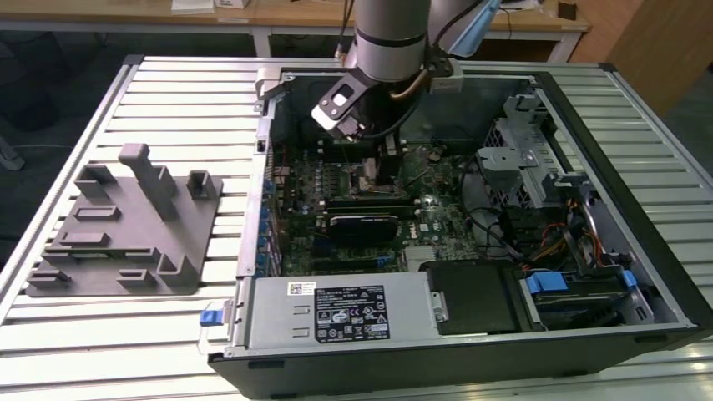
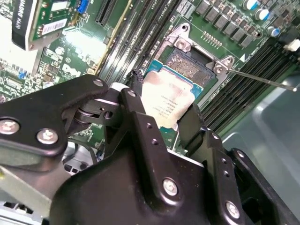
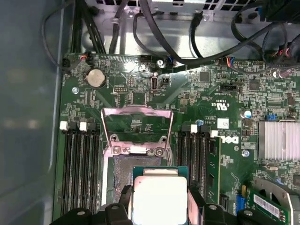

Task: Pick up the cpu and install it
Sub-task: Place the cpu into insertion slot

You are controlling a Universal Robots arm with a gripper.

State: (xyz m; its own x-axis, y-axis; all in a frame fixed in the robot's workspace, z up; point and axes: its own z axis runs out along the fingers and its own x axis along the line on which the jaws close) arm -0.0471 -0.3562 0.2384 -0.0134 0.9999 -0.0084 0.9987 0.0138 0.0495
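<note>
The cpu [image 3: 159, 197] [image 2: 168, 101] is a small square chip with a pale silver top on a green edge. My gripper [image 3: 159, 208] [image 2: 164, 112] is shut on it, one black finger on each side. It hangs over the open socket [image 3: 124, 173] [image 2: 187, 63] on the green motherboard, partly covering it. I cannot tell whether it touches the socket. The socket's metal load plate [image 3: 136, 124] stands flipped up. In the exterior view my gripper [image 1: 385, 167] reaches down inside the open computer case [image 1: 468, 351], above the socket area.
Memory slots [image 3: 79, 168] flank the socket on both sides. Black cables [image 3: 154, 37] run along the case wall past the board. A grey fixture [image 1: 123, 225] lies on the slatted table at the exterior view's left. The power supply [image 1: 334, 313] and drive bays [image 1: 568, 292] fill the case's near side.
</note>
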